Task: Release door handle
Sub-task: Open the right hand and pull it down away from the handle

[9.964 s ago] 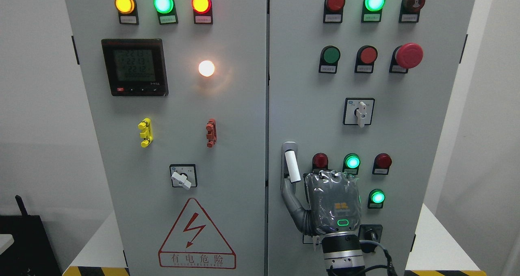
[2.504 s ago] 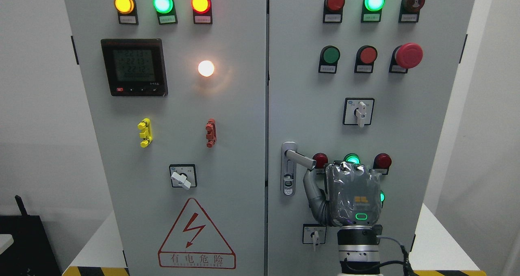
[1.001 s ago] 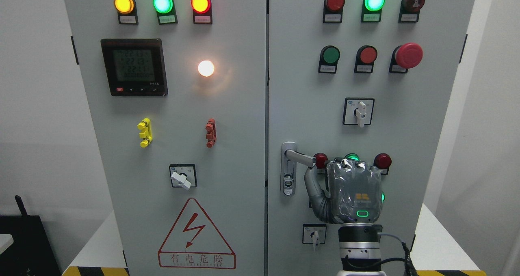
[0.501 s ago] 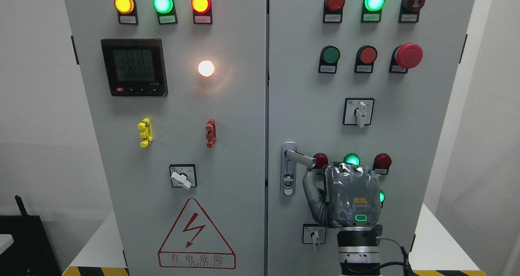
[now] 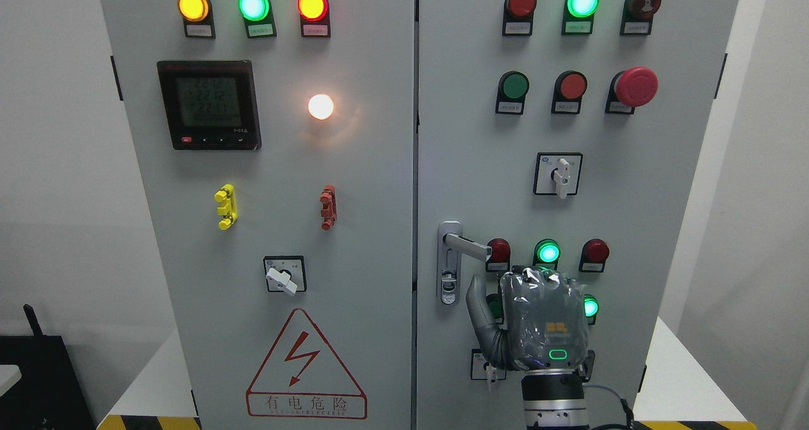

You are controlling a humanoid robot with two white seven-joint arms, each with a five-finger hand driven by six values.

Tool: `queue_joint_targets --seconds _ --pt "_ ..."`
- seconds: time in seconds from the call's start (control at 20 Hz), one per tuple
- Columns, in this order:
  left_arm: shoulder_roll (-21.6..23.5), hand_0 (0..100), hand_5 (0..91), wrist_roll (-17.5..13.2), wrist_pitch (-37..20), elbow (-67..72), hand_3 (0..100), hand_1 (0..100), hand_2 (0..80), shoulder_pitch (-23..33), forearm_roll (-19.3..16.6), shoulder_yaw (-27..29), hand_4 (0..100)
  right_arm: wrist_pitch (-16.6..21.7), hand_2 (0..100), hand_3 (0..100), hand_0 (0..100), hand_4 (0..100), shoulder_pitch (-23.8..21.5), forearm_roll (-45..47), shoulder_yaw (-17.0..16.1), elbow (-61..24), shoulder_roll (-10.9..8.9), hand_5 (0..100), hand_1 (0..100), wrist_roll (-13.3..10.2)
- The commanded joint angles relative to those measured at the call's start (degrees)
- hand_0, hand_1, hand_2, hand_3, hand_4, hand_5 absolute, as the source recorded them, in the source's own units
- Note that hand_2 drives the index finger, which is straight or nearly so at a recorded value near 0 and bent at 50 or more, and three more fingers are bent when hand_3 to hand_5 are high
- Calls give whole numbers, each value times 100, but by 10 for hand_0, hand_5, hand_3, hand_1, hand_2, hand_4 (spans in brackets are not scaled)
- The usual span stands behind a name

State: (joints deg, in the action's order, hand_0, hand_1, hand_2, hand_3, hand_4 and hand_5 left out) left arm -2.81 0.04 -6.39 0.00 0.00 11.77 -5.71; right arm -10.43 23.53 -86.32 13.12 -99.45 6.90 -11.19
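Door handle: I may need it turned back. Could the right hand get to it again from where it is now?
Probably yes. The right hand hangs just below and right of the handle, apart from it, with nothing between them; a short move up and left should do.

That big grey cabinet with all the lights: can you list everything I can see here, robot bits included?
cabinet doors: two, grey, side by side.
lit lamps, left door: amber, green, red-orange along the top; white below.
meter: one, black, upper left door.
clips: yellow and red, mid left door.
rotary switches: left door, right door.
warning triangle: one, red, low on left door.
emergency stop: one, red mushroom, right door.
round buttons and lamps: red and green, scattered over right door.
door handle: one, silver, lever pointing right, right door.
right hand: one, grey, below the handle, not touching it; fingers curled closed.
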Motion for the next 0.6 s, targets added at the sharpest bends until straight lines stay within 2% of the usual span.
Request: queue_joint_targets --seconds 0.0,0.15,0.3,0.4,0.55 --pt "0 120 0 5 -3 -176 0 389 0 176 1 0 0 207 1000 1000 690 1000 -427 1 146 -566 -21 966 36 -207" --pt "0 120 0 5 -3 -176 0 389 0 176 1 0 0 551 1000 1000 694 1000 -753 1 191 -786 -205 963 35 -331" --pt "0 120 0 5 -3 -176 0 389 0 176 1 0 0 709 1000 1000 696 1000 -1008 1 270 -989 -609 961 31 -366" --pt "0 120 0 5 -3 -167 0 389 0 176 1 0 0 718 1000 1000 686 946 -1043 10 287 -1094 -881 951 31 -497" --pt "0 120 0 5 -3 -176 0 389 0 176 1 0 0 718 976 1000 672 937 -1061 412 419 -1173 -1409 950 35 -612"
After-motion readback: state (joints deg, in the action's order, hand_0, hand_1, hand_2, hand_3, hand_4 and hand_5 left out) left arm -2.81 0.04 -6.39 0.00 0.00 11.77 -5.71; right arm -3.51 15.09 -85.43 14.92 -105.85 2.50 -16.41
